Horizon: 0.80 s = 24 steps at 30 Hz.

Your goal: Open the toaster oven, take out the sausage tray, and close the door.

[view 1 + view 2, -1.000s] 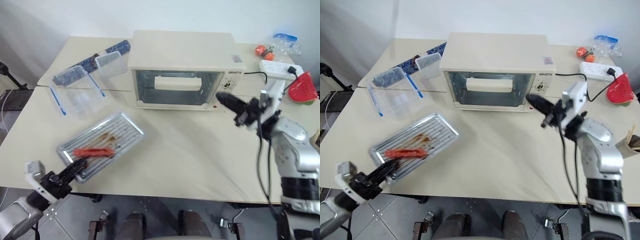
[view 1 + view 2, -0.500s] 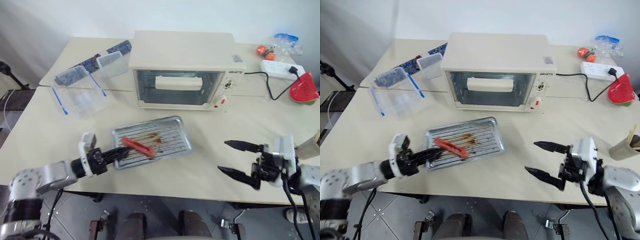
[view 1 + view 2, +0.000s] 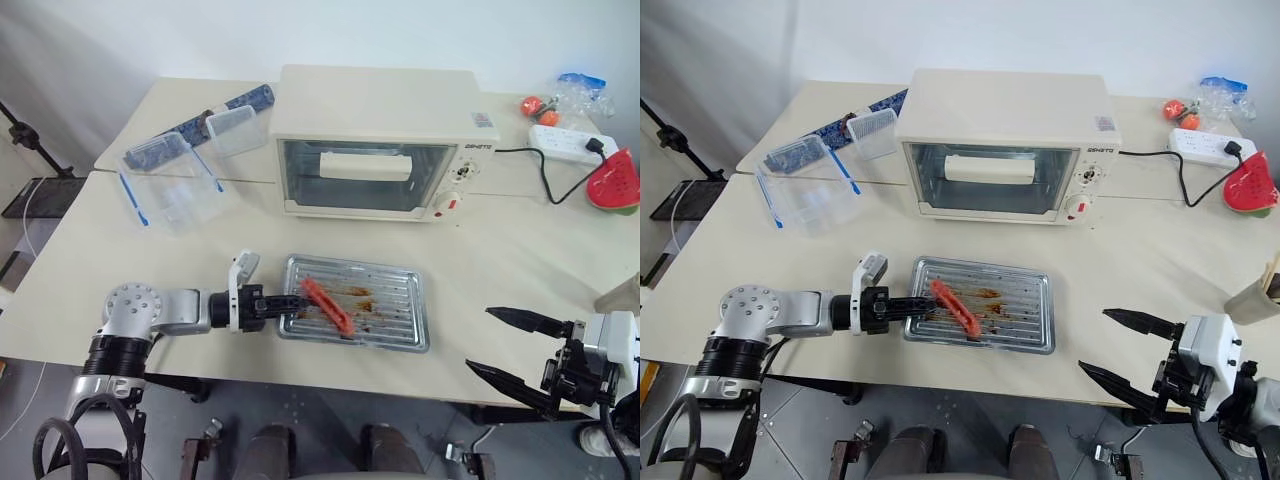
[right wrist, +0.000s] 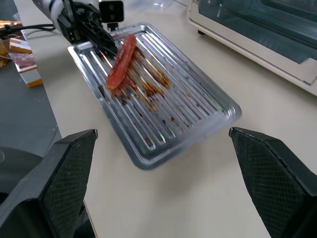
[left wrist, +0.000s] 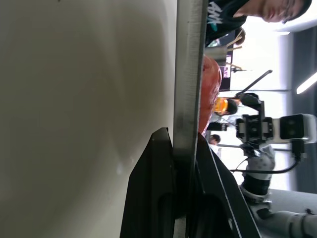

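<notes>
While the toaster oven [image 3: 375,140] sat with its door [image 3: 360,175] shut at the back of the desk [image 3: 520,260], the left end effector [image 3: 288,303] was clamped on the near-left rim of the sausage tray [image 3: 385,310], just before the oven. From the right wrist, the right end effector's fingers [image 4: 57,183] stood wide apart, near the tray.

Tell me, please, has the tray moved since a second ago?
Yes. The tray, gripped by the left gripper, has slid rightward from left of the oven to directly before it.
</notes>
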Tool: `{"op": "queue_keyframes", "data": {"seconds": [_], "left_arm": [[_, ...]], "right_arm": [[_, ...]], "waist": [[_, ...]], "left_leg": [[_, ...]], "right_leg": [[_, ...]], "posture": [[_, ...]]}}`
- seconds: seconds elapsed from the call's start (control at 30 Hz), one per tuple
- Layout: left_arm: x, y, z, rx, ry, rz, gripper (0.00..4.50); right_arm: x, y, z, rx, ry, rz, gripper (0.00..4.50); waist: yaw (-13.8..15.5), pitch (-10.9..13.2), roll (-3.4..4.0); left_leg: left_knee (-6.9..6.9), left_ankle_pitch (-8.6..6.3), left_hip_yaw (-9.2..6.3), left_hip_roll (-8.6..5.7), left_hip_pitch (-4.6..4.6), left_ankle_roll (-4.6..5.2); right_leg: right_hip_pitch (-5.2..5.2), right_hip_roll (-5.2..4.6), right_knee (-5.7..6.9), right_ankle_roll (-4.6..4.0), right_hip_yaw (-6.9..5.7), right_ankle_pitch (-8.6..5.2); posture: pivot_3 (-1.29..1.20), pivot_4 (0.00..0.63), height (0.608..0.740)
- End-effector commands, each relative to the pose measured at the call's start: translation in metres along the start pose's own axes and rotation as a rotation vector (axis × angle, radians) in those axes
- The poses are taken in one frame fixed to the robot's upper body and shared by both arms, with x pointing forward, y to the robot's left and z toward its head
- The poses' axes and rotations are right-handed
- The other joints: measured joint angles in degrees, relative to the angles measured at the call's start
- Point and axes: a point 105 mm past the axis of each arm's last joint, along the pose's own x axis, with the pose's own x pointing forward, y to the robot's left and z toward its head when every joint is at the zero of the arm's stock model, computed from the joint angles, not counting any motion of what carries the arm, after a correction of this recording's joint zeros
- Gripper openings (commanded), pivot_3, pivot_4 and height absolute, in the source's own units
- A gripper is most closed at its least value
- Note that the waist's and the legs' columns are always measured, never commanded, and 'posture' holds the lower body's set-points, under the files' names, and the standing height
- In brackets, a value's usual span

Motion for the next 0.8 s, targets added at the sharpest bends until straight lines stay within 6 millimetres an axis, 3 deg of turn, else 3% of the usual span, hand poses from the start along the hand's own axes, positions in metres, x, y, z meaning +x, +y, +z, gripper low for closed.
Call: {"op": "queue_keyframes", "data": {"seconds": [0.03,0.13,0.37,0.6,0.8], "left_arm": [[0.012,0.016,0.0,-0.025,0.007,0.068,0.0],[0.013,0.02,0.004,-0.03,-0.007,0.101,0.0],[0.011,0.022,-0.003,-0.008,0.044,0.138,0.0],[0.0,0.012,0.005,0.086,-0.012,0.141,2.07],[-0.037,0.003,0.002,0.262,-0.066,0.148,3.88]], "right_arm": [[-0.001,0.004,0.009,-0.034,-0.022,-0.019,4.46],[0.0,0.006,0.009,-0.025,-0.023,-0.021,4.46],[0.005,0.01,0.009,0.0,-0.034,-0.028,4.46],[0.012,0.005,0.011,-0.003,-0.048,-0.012,4.5],[0.018,0.002,0.007,-0.002,-0.048,0.033,4.5]], "waist": [[0.2,0.0,0.0],[0.19,-0.02,0.04],[-0.1,-0.08,0.13],[-0.33,-0.06,0.1],[-1.51,-0.03,0.05]], "left_leg": [[-0.01,-0.01,-0.06,-0.01,0.22,0.02],[-0.08,-0.12,-0.07,-0.02,0.81,0.1],[-0.11,-0.15,-0.08,0.02,0.83,0.05],[-0.19,-0.15,-0.02,0.06,0.68,0.03],[-0.51,-0.14,0.09,0.5,0.7,-0.14]], "right_leg": [[0.31,-0.01,-0.12,0.02,-0.04,0.01],[1.01,-0.06,-0.36,0.02,-0.07,0.02],[1.0,-0.06,-0.4,0.06,-0.06,0.05],[0.77,-0.04,-0.4,0.07,-0.03,0.06],[0.57,0.1,-0.45,0.01,-0.02,0.03]], "posture": [[0.0,0.15,0.74],[0.0,0.15,0.74],[0.0,0.15,0.74],[0.0,0.15,0.74],[0.0,0.15,0.74]]}}
